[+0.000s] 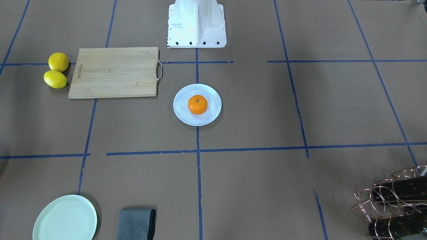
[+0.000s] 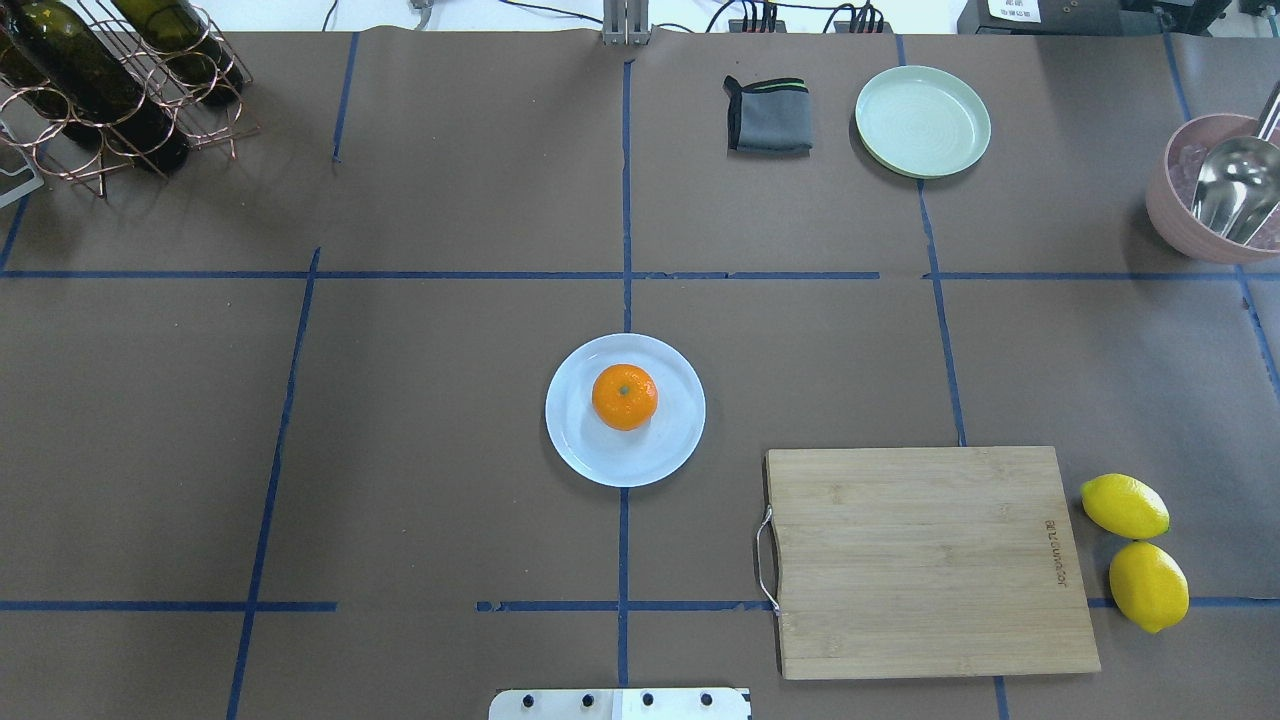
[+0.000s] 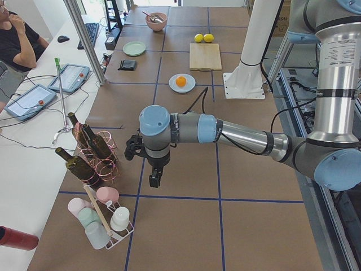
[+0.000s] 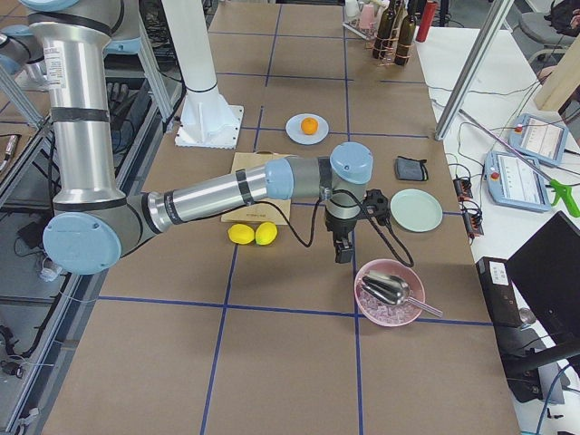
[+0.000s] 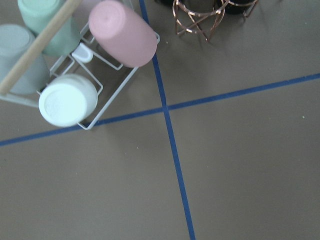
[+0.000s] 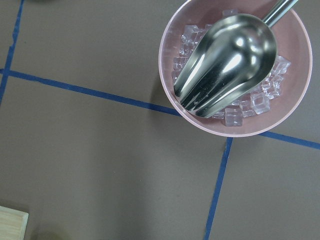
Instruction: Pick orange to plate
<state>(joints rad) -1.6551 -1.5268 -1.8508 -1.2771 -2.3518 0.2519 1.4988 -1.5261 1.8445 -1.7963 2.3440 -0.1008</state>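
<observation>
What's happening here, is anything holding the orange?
Nothing is. The orange sits on the white plate mid-table, so by the look of it the placement is done. Both arms are far from it. The left end effector hangs over bare table beside the wine rack at one end. The right end effector hangs next to the pink bowl of ice at the other. Only the side views show them, so I can't tell whether they're open or shut.
</observation>
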